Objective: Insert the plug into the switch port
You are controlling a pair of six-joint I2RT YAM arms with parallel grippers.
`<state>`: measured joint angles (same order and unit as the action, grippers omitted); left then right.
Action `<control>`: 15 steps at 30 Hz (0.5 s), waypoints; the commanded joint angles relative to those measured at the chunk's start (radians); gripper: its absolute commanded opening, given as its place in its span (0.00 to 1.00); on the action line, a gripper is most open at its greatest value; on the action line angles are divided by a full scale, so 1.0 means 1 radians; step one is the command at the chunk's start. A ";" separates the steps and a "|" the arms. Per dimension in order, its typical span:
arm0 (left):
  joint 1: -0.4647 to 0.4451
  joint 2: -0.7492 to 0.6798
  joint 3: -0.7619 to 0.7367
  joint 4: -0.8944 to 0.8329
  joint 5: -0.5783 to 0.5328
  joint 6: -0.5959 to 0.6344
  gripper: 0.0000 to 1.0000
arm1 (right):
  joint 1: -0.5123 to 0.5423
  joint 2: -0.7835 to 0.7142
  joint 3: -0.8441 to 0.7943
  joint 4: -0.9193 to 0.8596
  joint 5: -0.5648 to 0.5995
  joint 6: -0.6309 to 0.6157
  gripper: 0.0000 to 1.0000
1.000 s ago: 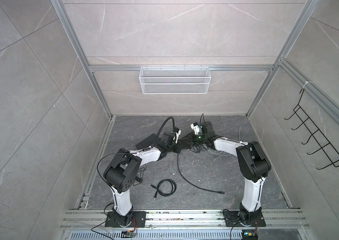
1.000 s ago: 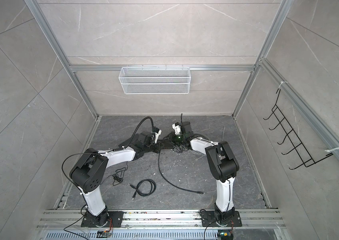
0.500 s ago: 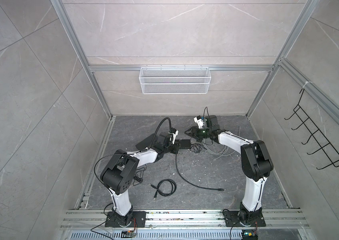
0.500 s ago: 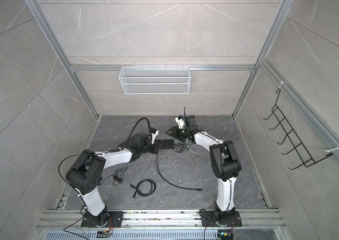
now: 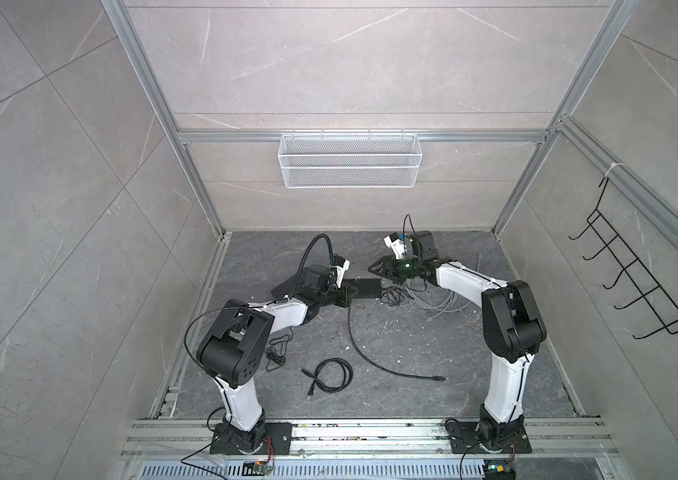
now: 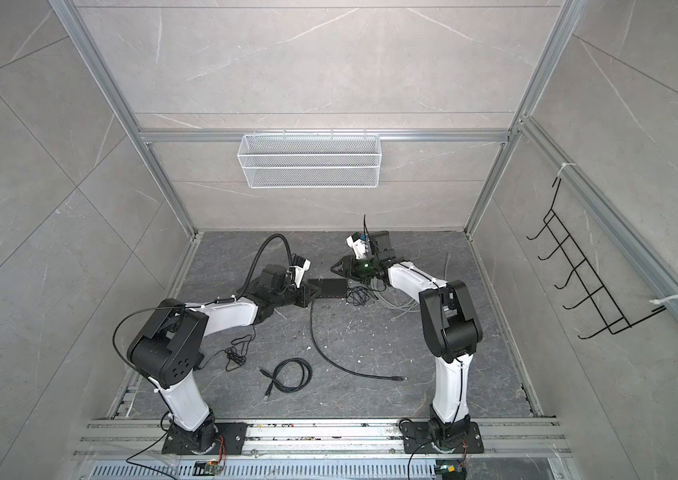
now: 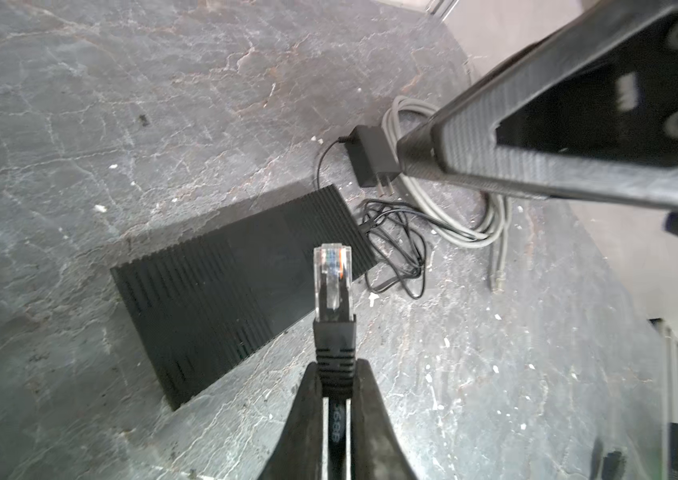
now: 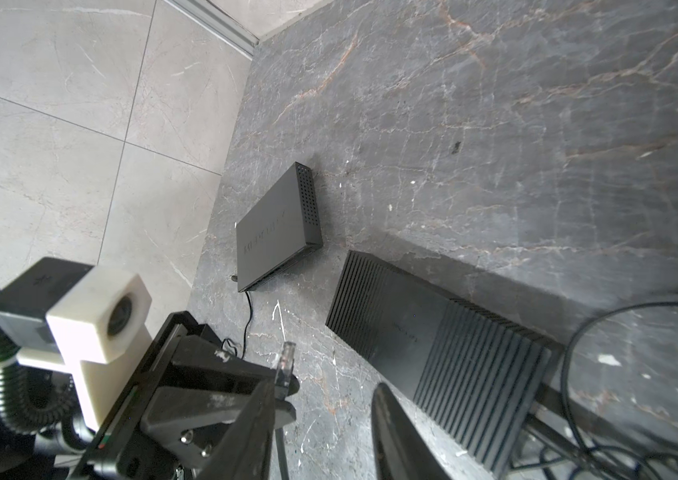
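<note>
My left gripper is shut on the black boot of a network cable. The clear plug sticks out past its fingertips, over the black ribbed switch. The switch lies flat on the floor, and its ports are hidden from every view. In both top views the left gripper sits at the switch's left end. My right gripper stands open and empty, raised just behind the switch. The plug also shows in the right wrist view.
A second black box lies left of the switch. A power adapter, thin black wire and a grey cable bundle lie to the right. The held cable trails forward to a loose end. A coiled black cable lies nearby.
My right gripper has opened, lifted off the switch area and drawn back toward the rear wall. The left gripper, still holding the plug, has shifted slightly left.
</note>
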<state>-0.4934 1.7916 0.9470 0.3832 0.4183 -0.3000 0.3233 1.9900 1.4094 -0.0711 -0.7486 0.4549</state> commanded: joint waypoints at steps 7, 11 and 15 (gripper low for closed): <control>0.033 -0.005 -0.007 0.117 0.108 -0.034 0.01 | 0.015 -0.033 -0.044 0.008 -0.045 -0.043 0.41; 0.038 -0.002 -0.006 0.116 0.107 -0.038 0.01 | 0.015 0.023 0.022 -0.050 -0.005 -0.082 0.41; 0.041 -0.016 -0.005 0.077 0.091 -0.028 0.01 | 0.031 0.073 0.101 -0.095 0.037 -0.113 0.41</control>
<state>-0.4591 1.7920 0.9382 0.4438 0.4999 -0.3264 0.3389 2.0254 1.4521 -0.1162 -0.7509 0.3943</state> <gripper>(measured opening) 0.122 0.411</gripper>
